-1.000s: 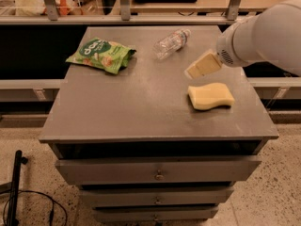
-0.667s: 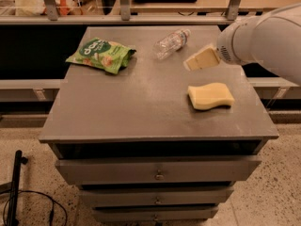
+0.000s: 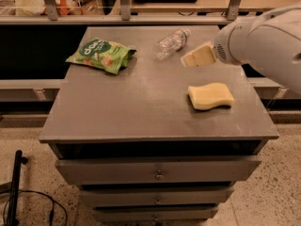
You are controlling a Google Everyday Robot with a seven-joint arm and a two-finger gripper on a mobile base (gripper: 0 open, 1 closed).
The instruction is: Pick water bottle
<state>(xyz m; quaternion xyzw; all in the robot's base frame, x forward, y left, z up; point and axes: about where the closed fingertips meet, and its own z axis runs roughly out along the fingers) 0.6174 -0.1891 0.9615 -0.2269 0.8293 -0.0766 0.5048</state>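
The water bottle is small, clear and ribbed with a white cap. It lies on its side at the back middle of the grey cabinet top, cap pointing right. My gripper comes in from the right on a bulky white arm. Its cream-coloured fingers hover above the top, just right of and slightly nearer than the bottle. They do not touch it and hold nothing.
A green snack bag lies at the back left of the top. A yellow wavy sponge lies at the right, below the gripper. The cabinet has drawers in front. Rails and shelving run behind the cabinet.
My gripper and arm have moved up and back, away from the sponge and closer to the bottle's cap end. The bottle, bag and sponge have not moved.
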